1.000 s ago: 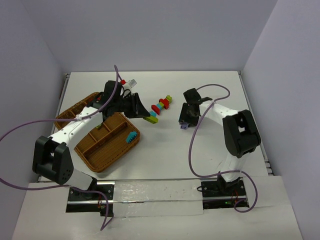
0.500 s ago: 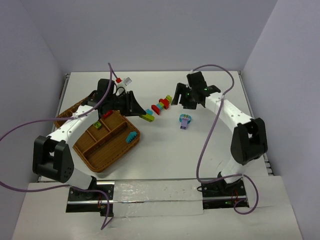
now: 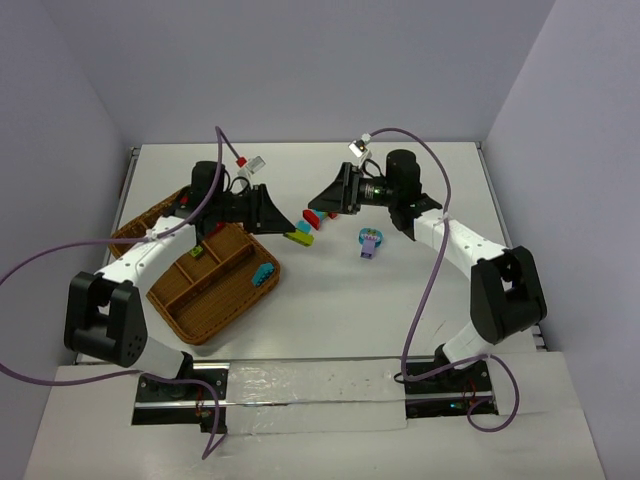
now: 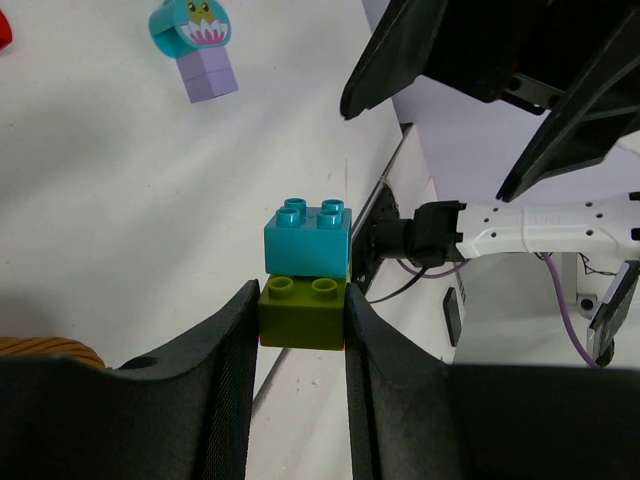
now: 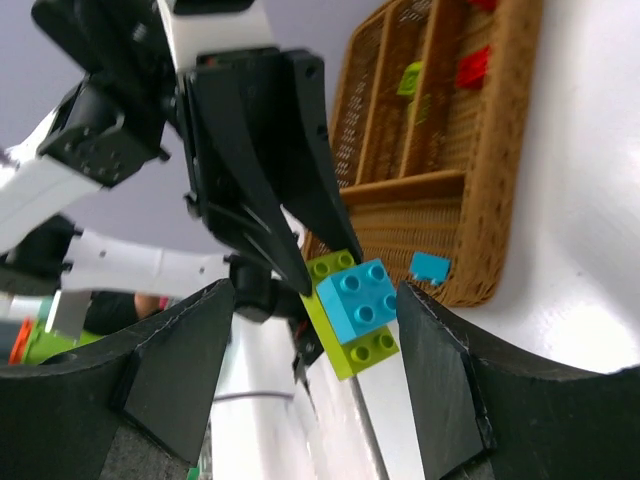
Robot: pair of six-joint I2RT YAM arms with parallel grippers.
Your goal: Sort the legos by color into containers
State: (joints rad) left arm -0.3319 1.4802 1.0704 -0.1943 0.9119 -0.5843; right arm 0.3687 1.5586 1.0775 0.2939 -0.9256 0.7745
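Tool on left arm [image 4: 302, 310] clamped on green-and-teal lego stack [image 4: 307, 245], right tool [image 5: 315, 292] spread apart facing it

Top view: left arm [image 3: 150, 252] covers the tray's [image 3: 235, 303] far end. The bricks [image 3: 264, 274] inside are too small to tell shape. Right gripper [image 3: 318, 205] hides part of the red stack [image 3: 314, 217]. Left wrist: left fingers [image 4: 230, 370] cover the green brick's [image 4: 302, 312] sides. Tray is only a sliver at bottom-left, and the red brick [image 4: 3, 30] is cut by the left edge. Right wrist: tray cut by the top edge, background behind the arm blurred.
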